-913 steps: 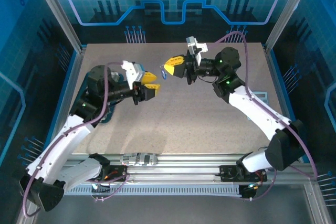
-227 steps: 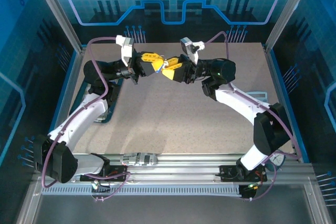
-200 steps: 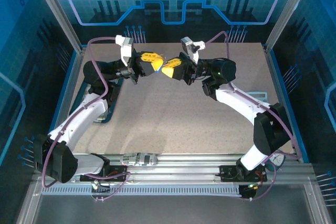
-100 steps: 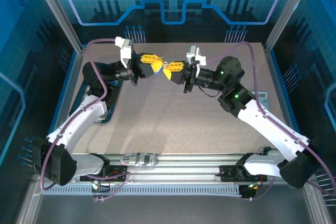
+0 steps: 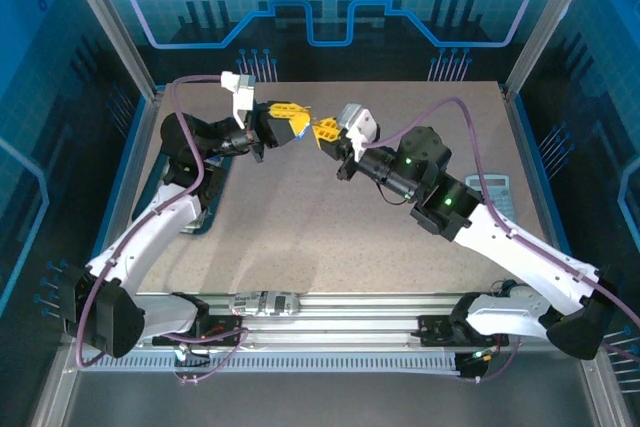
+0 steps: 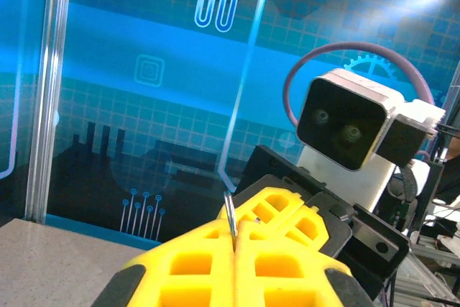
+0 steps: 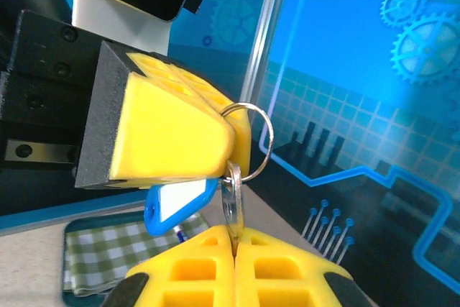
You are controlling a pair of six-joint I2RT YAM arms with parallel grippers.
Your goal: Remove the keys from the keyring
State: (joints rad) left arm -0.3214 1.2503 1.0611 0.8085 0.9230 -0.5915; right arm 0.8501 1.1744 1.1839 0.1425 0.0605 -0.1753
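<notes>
Speckled table, blue tray with checked cloth

The ring is thin bright wire, polished metal that catches the light. The key has a dull silver metal blade, and the tag on the ring is glossy blue plastic around a flat white face. The left gripper and the right gripper have matt yellow plastic fingers with moulded pockets; the left one's side face is rough and dark grey. The table is matt, speckled and grainy like stone. A checked cloth looks soft and woven. The arms wear smooth white plastic, slightly glossy.
</notes>
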